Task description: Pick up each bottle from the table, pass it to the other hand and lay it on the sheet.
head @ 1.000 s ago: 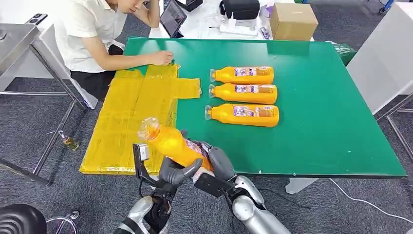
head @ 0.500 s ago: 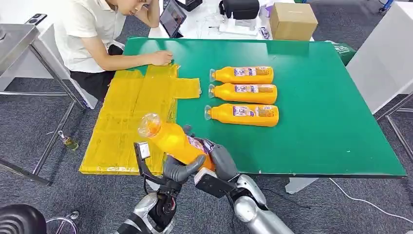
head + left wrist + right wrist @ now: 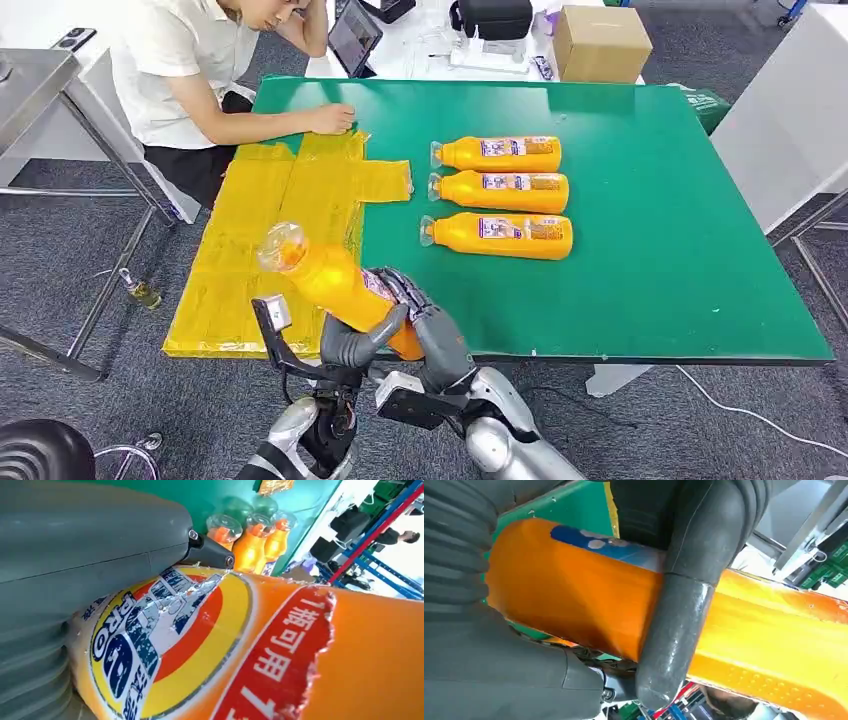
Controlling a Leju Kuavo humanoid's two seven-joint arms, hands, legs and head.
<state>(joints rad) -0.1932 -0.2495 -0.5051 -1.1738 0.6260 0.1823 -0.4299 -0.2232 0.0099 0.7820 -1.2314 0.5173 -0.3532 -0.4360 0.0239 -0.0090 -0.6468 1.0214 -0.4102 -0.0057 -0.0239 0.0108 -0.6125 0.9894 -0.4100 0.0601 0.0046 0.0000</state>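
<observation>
An orange bottle (image 3: 325, 275) with a clear cap is tilted up above the table's front edge, cap toward the yellow sheet (image 3: 250, 240). My left hand (image 3: 350, 345) grips its lower body from below, thumb across it. My right hand (image 3: 425, 320) has its fingers open around the base end beside the left hand. The left wrist view shows the bottle's label (image 3: 225, 645) close up. In the right wrist view a grey thumb (image 3: 679, 620) lies across the orange bottle (image 3: 574, 600). Three more orange bottles (image 3: 500, 153) (image 3: 505, 190) (image 3: 500, 235) lie side by side on the green table (image 3: 650, 250).
A person sits at the far left corner with a hand (image 3: 330, 118) on the sheet's far edge. A cardboard box (image 3: 600, 42) and a dark bag (image 3: 495, 18) stand behind the table. A metal table (image 3: 40, 80) is at the left.
Both hands and the held bottle have moved left and a little up, bringing the cap end farther over the yellow sheet. The three lying bottles have not moved.
</observation>
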